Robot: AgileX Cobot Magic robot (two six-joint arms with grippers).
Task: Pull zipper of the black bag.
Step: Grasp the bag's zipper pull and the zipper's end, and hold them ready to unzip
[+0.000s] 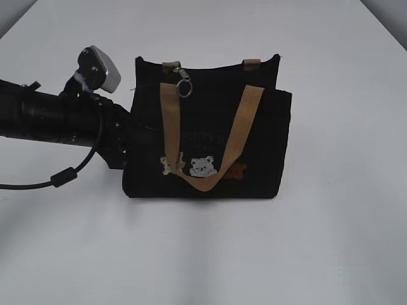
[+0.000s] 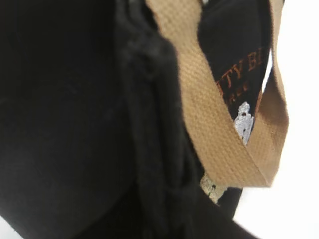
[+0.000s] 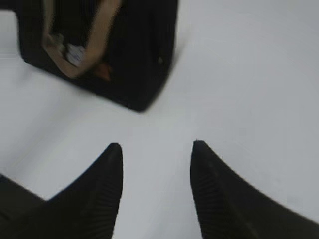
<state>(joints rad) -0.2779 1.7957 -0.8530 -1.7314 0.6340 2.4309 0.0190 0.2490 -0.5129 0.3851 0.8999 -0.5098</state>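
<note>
The black bag [image 1: 261, 152] stands upright on the white table, its bears facing the exterior camera. The zipper [image 1: 184, 83], a silver pull with a round ring, hangs at the top left of the bag's mouth beside a tan strap loop. My left gripper [image 1: 122, 147] is pressed against the bag's left edge; its fingers are lost in black fabric, and a fold of the bag [image 2: 149, 124] runs between them. My right gripper [image 3: 157, 145] is open and empty above the bare table, apart from the bag [image 3: 144, 55], which lies up and to the left in the right wrist view.
The tan handle [image 1: 238, 136] hangs down over the bag's front; it also fills the upper right of the left wrist view [image 2: 209, 104]. The left arm's cable [image 1: 63, 175] loops over the white table [image 1: 331, 241] left of the bag. The right arm is out of the exterior view.
</note>
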